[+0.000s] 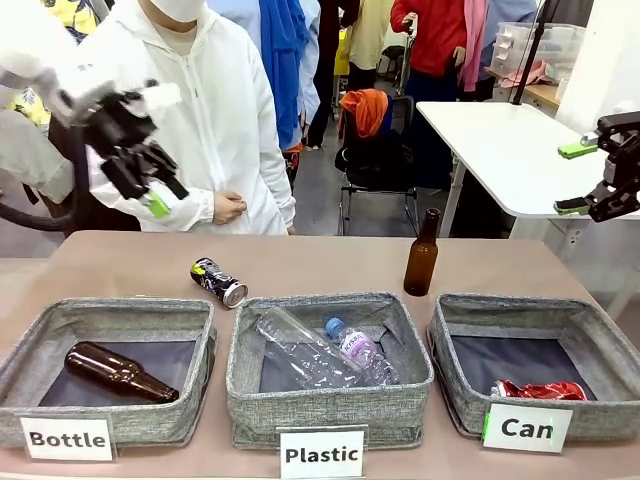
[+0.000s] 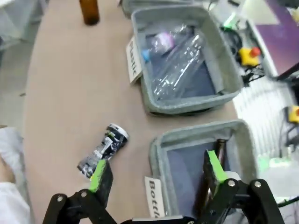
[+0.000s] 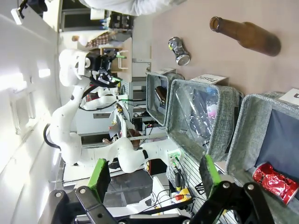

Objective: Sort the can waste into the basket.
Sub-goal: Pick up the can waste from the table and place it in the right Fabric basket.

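Bkgd: white table [image 1: 500, 150], black chair [image 1: 378, 168] w/ orange cloth [image 1: 366, 110], grey floor [image 1: 318, 205].

So, 2 cans here. The red can [image 1: 540, 390] is crushed and crumpled. It's lying on its side on the dark lining inside the basket [image 1: 455, 345], at the near end, right behind the white "Can" label [image 1: 527, 428]. The basket is a grey woven-fabric rectangular bin with an open top, sitting upright at the right end of the table [image 1: 320, 262], along its near edge. The black can [image 1: 219, 282] has colourful print and silver ends and looks a bit squashed around the middle. It's lying on its side on the bare tabletop, left of centre and well apart from the basket.
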### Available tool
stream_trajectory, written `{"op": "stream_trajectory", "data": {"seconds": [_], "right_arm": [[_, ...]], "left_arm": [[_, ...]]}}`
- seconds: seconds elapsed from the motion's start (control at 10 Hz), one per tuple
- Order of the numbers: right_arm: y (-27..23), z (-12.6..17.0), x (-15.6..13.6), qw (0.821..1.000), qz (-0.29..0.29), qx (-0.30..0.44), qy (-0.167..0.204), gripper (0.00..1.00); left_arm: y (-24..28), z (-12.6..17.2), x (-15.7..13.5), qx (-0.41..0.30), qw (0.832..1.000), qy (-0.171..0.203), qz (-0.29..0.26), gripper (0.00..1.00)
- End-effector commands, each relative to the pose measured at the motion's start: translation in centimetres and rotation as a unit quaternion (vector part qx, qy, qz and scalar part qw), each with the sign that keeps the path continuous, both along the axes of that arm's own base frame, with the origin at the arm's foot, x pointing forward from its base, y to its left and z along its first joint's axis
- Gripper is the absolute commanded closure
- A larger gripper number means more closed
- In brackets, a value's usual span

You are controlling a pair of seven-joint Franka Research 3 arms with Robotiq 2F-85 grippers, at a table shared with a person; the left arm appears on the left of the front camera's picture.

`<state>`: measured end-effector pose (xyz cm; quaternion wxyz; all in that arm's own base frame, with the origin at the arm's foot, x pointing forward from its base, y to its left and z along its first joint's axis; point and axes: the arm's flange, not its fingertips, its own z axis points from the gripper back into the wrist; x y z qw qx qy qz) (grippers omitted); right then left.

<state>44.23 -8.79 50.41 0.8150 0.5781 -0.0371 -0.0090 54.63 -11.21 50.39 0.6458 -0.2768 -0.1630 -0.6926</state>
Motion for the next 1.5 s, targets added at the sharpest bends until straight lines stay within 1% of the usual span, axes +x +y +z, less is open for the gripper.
{"op": "stream_trajectory", "data": {"seconds": [0.0, 0.2, 0.4, 0.5, 0.6, 0.7, 0.9, 1.1, 1.2, 1.3, 1.4], "right_arm": [[-0.2, 0.1, -0.1, 1.0, 0.008, -0.002, -0.008, 0.0], [-0.2, 0.1, -0.1, 1.0, 0.008, -0.002, -0.008, 0.0], [-0.2, 0.1, -0.1, 1.0, 0.008, -0.002, -0.008, 0.0], [-0.2, 0.1, -0.1, 1.0, 0.008, -0.002, -0.008, 0.0], [-0.2, 0.1, -0.1, 1.0, 0.008, -0.002, -0.008, 0.0], [-0.2, 0.1, -0.1, 1.0, 0.008, -0.002, -0.008, 0.0], [-0.2, 0.1, -0.1, 1.0, 0.008, -0.002, -0.008, 0.0], [-0.2, 0.1, -0.1, 1.0, 0.008, -0.002, -0.008, 0.0], [-0.2, 0.1, -0.1, 1.0, 0.008, -0.002, -0.008, 0.0], [-0.2, 0.1, -0.1, 1.0, 0.008, -0.002, -0.008, 0.0], [-0.2, 0.1, -0.1, 1.0, 0.008, -0.002, -0.008, 0.0]], "left_arm": [[-2.7, -2.0, -0.5, 0.069, 0.997, -0.033, 0.027, 0.0], [-5.5, -4.3, -0.8, 0.13, 0.986, -0.101, 0.012, 0.0], [-7.8, -7.8, -1.7, 0.183, 0.971, -0.152, -0.026, 0.0], [-8.3, -8.8, -1.6, 0.196, 0.966, -0.166, -0.025, 0.0], [-8.8, -10.1, -0.5, 0.199, 0.964, -0.174, -0.039, 0.0], [-9.1, -11.2, 0.9, 0.219, 0.957, -0.191, -0.027, 0.0], [-9.4, -13.1, 3.0, 0.244, 0.951, -0.185, -0.042, 0.0], [-9.0, -14.2, 4.4, 0.268, 0.945, -0.182, -0.035, 0.0], [-9.0, -14.8, 5.2, 0.267, 0.948, -0.166, -0.05, 0.0], [-9.0, -15.4, 5.7, 0.273, 0.947, -0.161, -0.05, 0.0], [-9.2, -16.3, 5.9, 0.273, 0.949, -0.149, -0.055, 0.0]]}}
